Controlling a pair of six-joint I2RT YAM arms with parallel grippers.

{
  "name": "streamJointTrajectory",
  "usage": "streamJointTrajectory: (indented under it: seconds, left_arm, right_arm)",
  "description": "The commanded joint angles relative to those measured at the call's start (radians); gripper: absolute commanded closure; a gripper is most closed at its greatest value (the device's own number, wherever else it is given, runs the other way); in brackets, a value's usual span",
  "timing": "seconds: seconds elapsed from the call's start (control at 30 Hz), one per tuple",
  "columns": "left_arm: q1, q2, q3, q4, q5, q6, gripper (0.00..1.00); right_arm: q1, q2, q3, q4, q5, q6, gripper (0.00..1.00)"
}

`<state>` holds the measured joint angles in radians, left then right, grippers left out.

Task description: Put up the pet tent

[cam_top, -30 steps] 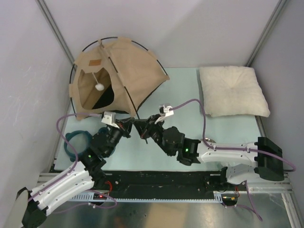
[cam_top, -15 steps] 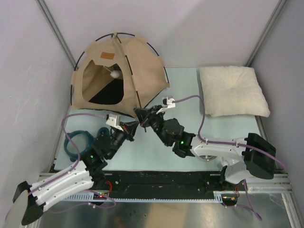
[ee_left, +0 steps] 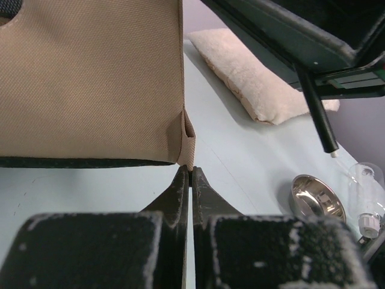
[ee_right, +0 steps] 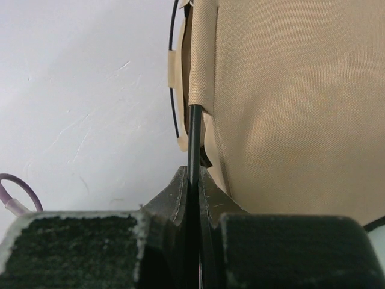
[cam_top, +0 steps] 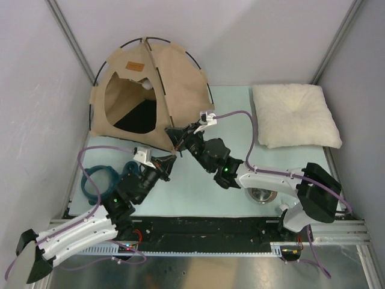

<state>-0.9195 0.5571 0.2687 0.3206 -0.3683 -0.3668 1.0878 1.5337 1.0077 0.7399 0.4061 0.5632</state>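
The pet tent [cam_top: 180, 78] stands as a full dome at the far left corner of the table [cam_top: 234, 102], its doorway facing the near edge, brown label patch [cam_top: 133, 66] above the opening and white pompom [cam_top: 146, 84] hanging just inside the top of it. By the look of things the raising is all but done: the black poles arch over the roof and the walls are taut, and what seems left is seating the near right corner, where both arms meet. The right gripper [cam_top: 175, 135] has its fingers pinched on a thin black pole [ee_right: 192, 144] just below the fabric sleeve it runs into. The left gripper [cam_top: 171, 159] has its fingers pressed together with the tips right at the tent's bottom corner; whether they nip the hem cannot be told. The cream pillow [cam_top: 295, 114] lies outside the tent along the far right of the table, well apart from it. Inside the tent only the black floor lining shows. A steel bowl [ee_left: 316, 201] at the near edge, partly under the right arm, looks empty; a dark teal round thing [cam_top: 96, 180] at the near left corner, perhaps a bowl, is too hidden to judge
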Motion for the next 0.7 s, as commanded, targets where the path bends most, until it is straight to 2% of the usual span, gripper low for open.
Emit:
streamJointTrajectory:
  seconds: [0.0, 0.67]
  left_arm:
    - [-0.047, 0.013, -0.022, -0.100, 0.058, -0.024, 1.00]
    - [-0.130, 0.037, 0.028, -0.120, 0.033, 0.004, 1.00]
  right_arm:
    - [-0.031, 0.037, 0.100, 0.195, 0.010, -0.056, 1.00]
    - [-0.013, 0.194, 0.131, 0.358, 0.113, -0.162, 1.00]
